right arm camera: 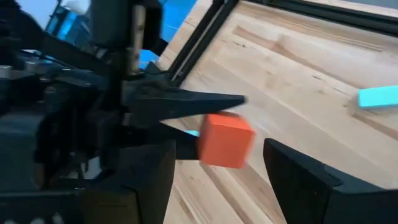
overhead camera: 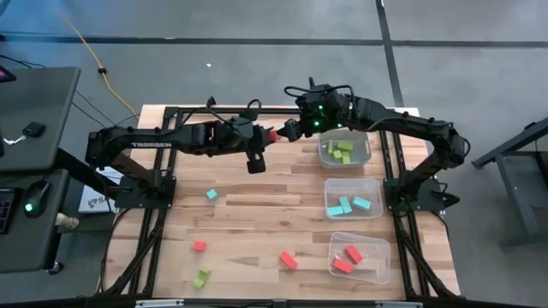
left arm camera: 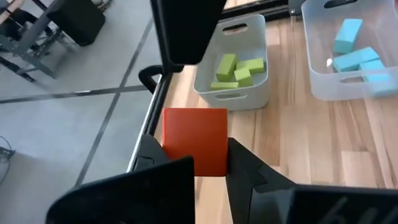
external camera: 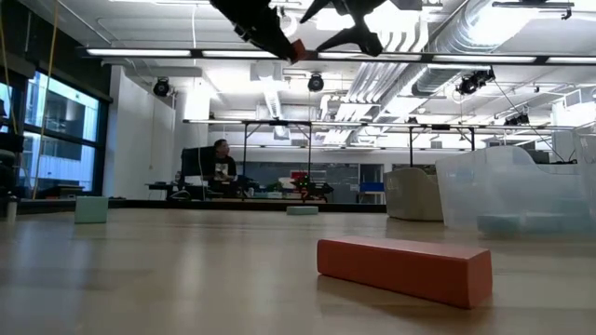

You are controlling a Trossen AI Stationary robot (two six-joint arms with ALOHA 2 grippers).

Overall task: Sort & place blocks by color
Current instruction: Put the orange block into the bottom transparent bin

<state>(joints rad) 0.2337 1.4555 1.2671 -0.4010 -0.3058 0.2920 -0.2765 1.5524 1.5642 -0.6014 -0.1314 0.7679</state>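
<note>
Red-orange block [left arm camera: 194, 140] sits pinched in your left gripper [left arm camera: 198, 163], held in the air above the far edge of the table [overhead camera: 257, 214]. Your right gripper [right arm camera: 214, 165] faces it with fingers spread wide on either side, not touching. If the left lets go before the right closes, the block probably drops and could bounce off the edge. Beyond, three bins hold green, blue [overhead camera: 352, 205] and red blocks; others lie loose on the wood
</note>
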